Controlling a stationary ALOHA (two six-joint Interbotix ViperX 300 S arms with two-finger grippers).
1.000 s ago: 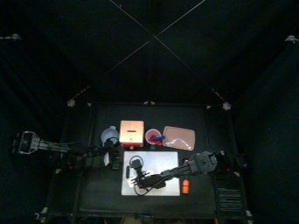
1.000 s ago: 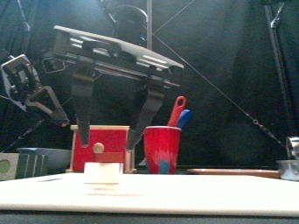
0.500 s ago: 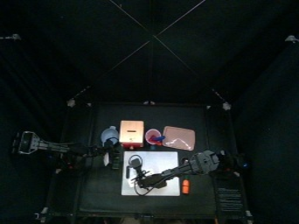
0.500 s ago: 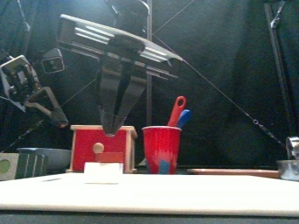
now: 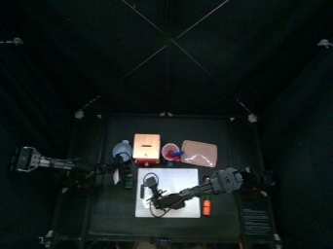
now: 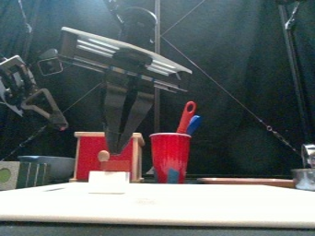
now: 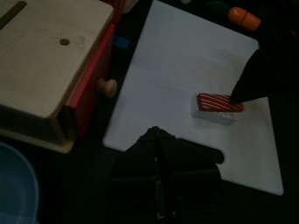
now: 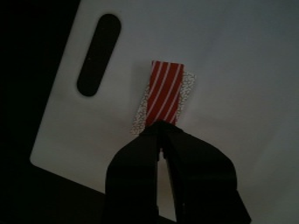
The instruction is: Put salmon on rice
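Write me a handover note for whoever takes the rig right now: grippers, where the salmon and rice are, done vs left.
Right gripper: jaws shut, empty, just above the end of the salmon.
Left gripper: jaws shut, empty, over the edge of the white mat.
Salmon lies along the top of the rice, on the mat.
Done: salmon placed on rice.
Left: lift the right arm clear.

the scene is dimly lit throughout, and the black curtains [image 5: 166,58] are swallowed in near darkness. light is thrown back mainly by the white mat [image 5: 173,193], which appears as the brightest patch from above and is slightly washed out. in the front view the near mat edge [image 6: 160,205] is rendered soft and blurred. a dark shadow is cast beside the right gripper [image 8: 170,144].
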